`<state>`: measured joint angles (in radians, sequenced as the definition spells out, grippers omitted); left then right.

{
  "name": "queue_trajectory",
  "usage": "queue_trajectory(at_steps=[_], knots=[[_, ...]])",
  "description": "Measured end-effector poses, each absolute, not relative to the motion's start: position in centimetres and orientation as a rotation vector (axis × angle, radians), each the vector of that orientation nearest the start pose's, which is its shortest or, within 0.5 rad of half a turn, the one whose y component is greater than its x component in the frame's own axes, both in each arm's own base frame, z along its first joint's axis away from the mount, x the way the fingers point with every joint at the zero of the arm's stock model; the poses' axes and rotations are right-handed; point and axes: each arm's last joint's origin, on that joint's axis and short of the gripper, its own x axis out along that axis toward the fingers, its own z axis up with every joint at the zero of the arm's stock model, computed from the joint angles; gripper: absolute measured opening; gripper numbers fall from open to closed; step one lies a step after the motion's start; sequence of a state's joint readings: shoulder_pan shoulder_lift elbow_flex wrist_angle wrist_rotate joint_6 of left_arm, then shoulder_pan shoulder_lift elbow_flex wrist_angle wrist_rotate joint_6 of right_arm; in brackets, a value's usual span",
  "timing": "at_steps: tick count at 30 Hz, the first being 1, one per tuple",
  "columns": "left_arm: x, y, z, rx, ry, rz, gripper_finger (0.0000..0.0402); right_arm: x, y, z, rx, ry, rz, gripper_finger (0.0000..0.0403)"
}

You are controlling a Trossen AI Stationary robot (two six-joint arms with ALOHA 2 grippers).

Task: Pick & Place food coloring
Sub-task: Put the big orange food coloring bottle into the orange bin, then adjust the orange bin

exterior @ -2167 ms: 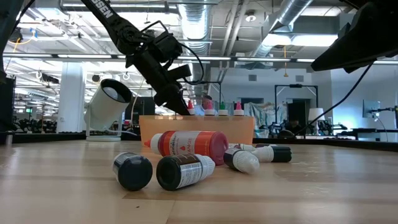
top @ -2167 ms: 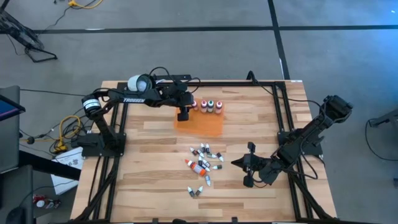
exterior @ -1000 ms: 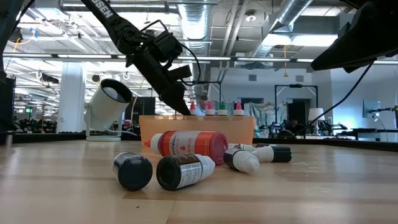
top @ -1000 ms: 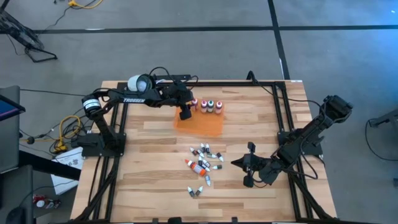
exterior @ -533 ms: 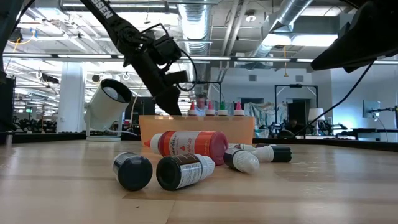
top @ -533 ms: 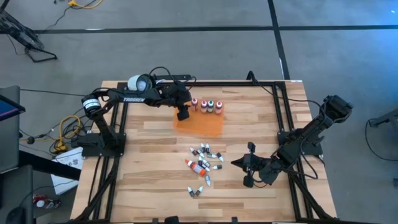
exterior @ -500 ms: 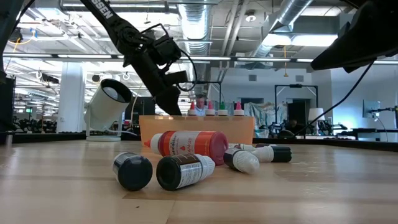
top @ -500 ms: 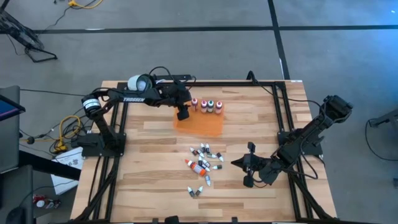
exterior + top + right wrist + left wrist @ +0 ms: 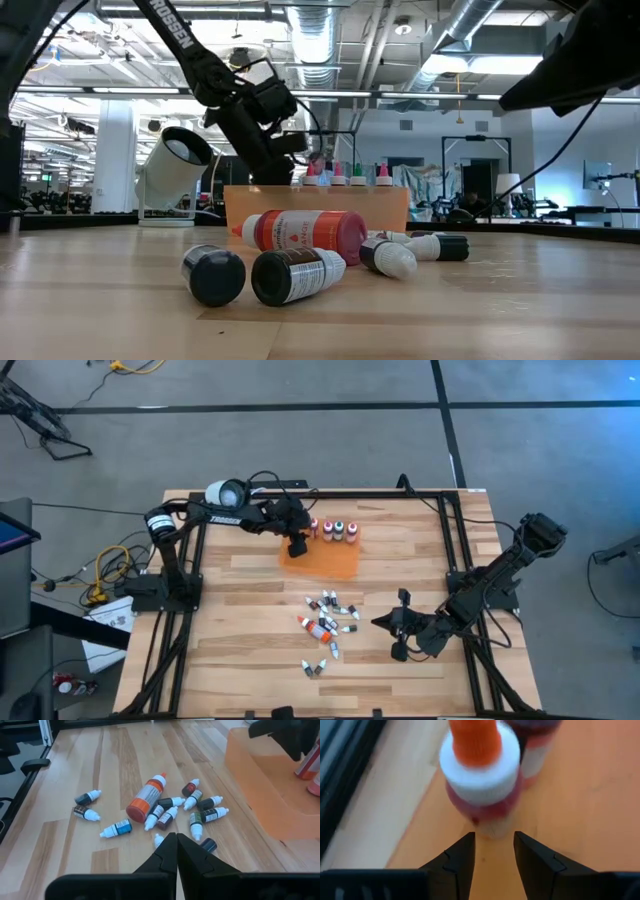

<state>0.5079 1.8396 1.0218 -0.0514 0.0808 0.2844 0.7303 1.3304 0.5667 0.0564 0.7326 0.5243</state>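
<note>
Four larger food coloring bottles stand upright in a row [image 9: 332,530] on the far edge of the flat orange tray [image 9: 325,563]. My left gripper [image 9: 296,547] is open just left of that row. In its wrist view [image 9: 494,837] the nearest bottle [image 9: 482,775], red with a white cap and orange tip, stands on its base right ahead of the fingers, apart from them. A loose pile of small vials and one bigger orange-red bottle [image 9: 326,622] lies on the table's near middle [image 9: 165,807]. My right gripper [image 9: 398,632] is shut and waits right of the pile [image 9: 176,842].
A white cylindrical lamp-like device [image 9: 225,492] sits at the far-left corner. Black frame rails [image 9: 450,540] run along the table's sides. In the low view the lying orange-red bottle [image 9: 305,232] and dark vials are in front of the tray [image 9: 380,205]. Bare wood lies left of the pile.
My left gripper has come down a little beside the leftmost standing bottle, and it has turned slightly. The bottle stays upright on the tray. The right arm and the loose pile have kept still.
</note>
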Motion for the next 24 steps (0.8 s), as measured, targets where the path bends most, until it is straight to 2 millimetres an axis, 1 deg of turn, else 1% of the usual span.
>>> queue_trajectory(at_steps=[5, 13, 20, 24], knots=[[31.99, 17.56, 14.65, 0.019, 0.875, 0.283, 0.0125, 19.53, 14.64, 17.56, 0.040, 0.506, -0.144, 0.0001], [32.33, 17.56, 14.95, 0.018, 0.819, 0.241, 0.0125, 19.82, 14.30, 17.54, 0.053, 0.514, -0.147, 0.0001], [32.33, 17.55, 14.94, 0.018, 0.820, 0.245, 0.0125, 19.82, 14.31, 17.54, 0.060, 0.515, -0.146, 0.0001], [32.06, 17.62, 14.72, 0.020, 0.865, 0.298, 0.0125, 19.82, 14.31, 17.53, 0.061, 0.516, -0.144, 0.0001]])
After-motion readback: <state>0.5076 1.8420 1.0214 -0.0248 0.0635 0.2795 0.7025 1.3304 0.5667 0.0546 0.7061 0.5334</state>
